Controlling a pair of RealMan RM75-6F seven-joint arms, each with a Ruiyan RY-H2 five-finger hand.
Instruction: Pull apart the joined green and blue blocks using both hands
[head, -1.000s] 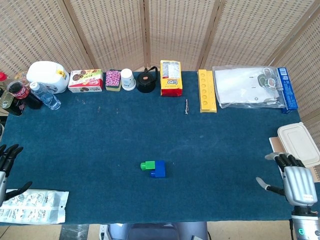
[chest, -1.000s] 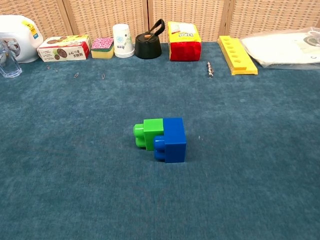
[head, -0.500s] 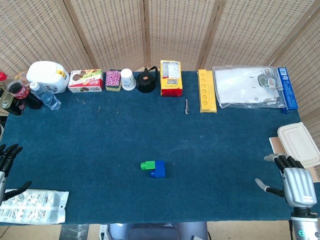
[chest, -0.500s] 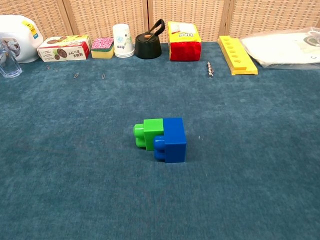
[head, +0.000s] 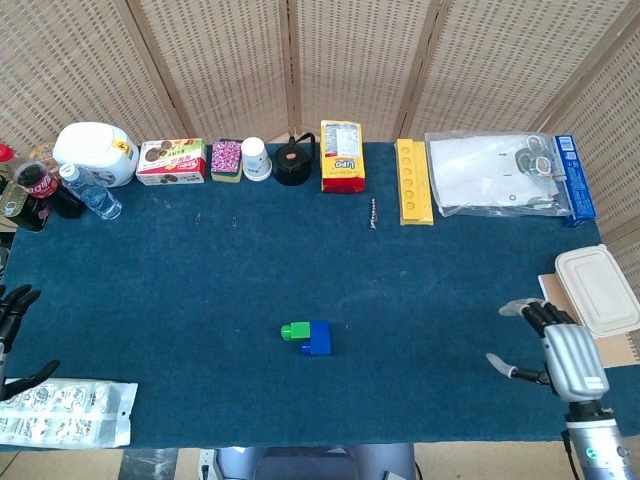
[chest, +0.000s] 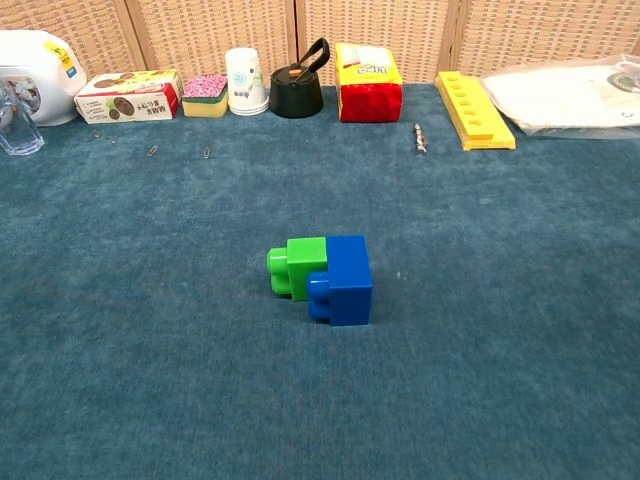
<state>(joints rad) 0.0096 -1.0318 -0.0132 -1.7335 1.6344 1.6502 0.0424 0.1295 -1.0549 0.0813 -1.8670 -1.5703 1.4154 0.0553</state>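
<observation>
The green block (head: 295, 330) (chest: 296, 266) and the blue block (head: 317, 338) (chest: 345, 280) lie joined together near the middle of the blue cloth, green on the left, blue on the right. My right hand (head: 560, 352) hovers over the table's right front corner, fingers spread, holding nothing, far right of the blocks. At the far left front edge my left hand (head: 10, 335) shows only partly, fingers apart and empty. The chest view shows neither hand.
Along the back stand a white jug (head: 97, 151), snack box (head: 171, 161), paper cup (head: 256, 158), black pot (head: 293, 162), yellow-red packet (head: 342, 156) and yellow tray (head: 414, 181). A plastic bag (head: 498, 172) lies back right, a lidded container (head: 598, 288) right, a printed pouch (head: 68, 412) front left.
My right hand has moved left and slightly forward, further onto the cloth. My left hand has slipped a little further out of frame. The blocks have not moved.
</observation>
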